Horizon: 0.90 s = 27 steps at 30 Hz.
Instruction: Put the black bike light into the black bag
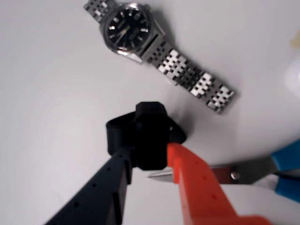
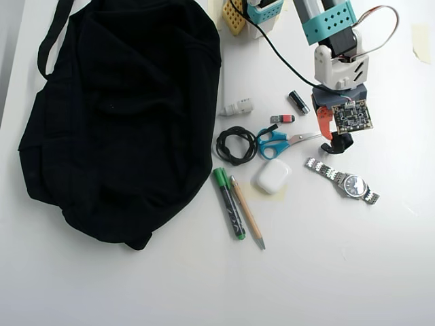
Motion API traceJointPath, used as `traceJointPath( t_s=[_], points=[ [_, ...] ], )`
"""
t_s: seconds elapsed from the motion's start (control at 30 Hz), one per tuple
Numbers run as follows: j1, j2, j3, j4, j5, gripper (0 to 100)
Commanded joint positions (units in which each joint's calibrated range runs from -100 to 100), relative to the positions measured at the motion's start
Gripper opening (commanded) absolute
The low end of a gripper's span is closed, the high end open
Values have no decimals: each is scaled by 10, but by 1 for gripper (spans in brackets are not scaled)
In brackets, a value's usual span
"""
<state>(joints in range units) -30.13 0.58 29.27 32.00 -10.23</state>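
Note:
The black bike light (image 1: 150, 124) is a small black block with a thin strap loop. In the wrist view my gripper (image 1: 149, 152) is shut on it, black finger on the left and orange finger on the right. I cannot tell whether it rests on the white table or hangs just above it. In the overhead view the gripper (image 2: 334, 138) and the light (image 2: 342, 144) are at the right, above the watch. The large wrinkled black bag (image 2: 122, 115) lies at the far left, well apart from the gripper.
A steel watch (image 2: 343, 182) (image 1: 136, 28) lies by the gripper. Blue-handled scissors (image 2: 275, 142) (image 1: 262, 171), a coiled black cable (image 2: 234, 145), a white earbud case (image 2: 270, 178), a green marker (image 2: 230, 204), a pencil (image 2: 247, 212) and a black cylinder (image 2: 298, 102) lie between gripper and bag.

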Motion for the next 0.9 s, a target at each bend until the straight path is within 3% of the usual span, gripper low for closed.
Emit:
traceJointPath(
  t_s=[0.0, 0.37, 0.63, 0.87],
  points=[
    [10, -65, -12, 24, 7, 2],
    [48, -115, -49, 65, 62, 2],
    [78, -172, -171, 241, 97, 2],
    [132, -172, -256, 315, 126, 2]
  ],
)
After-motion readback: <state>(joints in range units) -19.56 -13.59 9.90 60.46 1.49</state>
